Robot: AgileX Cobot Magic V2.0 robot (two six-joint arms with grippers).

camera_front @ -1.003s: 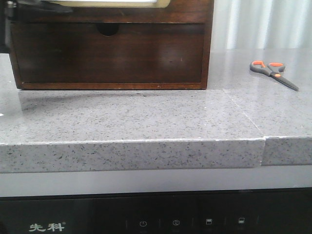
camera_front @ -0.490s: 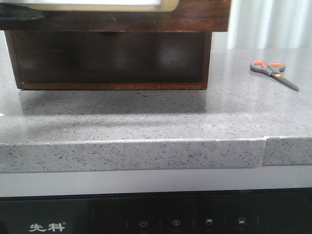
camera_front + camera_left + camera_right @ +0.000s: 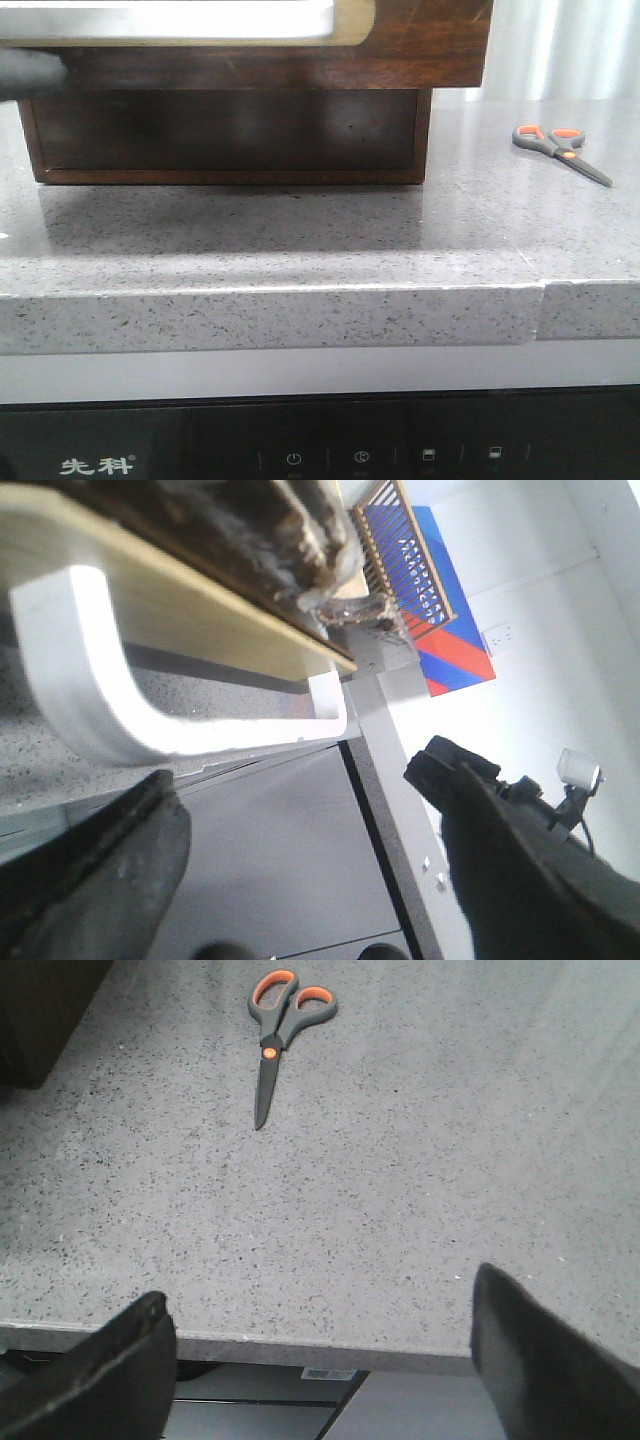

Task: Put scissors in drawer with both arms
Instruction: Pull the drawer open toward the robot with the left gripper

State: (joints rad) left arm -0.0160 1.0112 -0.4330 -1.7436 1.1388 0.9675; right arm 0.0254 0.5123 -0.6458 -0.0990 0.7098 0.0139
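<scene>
The counter (image 3: 300, 240) carries the cabinet (image 3: 225, 135), with the drawer (image 3: 250, 40) projecting forward at its top. The scissors (image 3: 560, 150) lie flat on the counter, well right of the cabinet. The left gripper (image 3: 300, 870) is spread wide beside the drawer's white handle, gripping nothing; the right gripper (image 3: 320, 1360) is likewise wide open and empty, near the scissors.

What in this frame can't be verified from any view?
- Drawer inside: front view shows only its front, cut off by the top edge.
- Left pincer contact with the drawer: dark blur at the front view's left edge; wrist view shows open fingers, no contact.
</scene>
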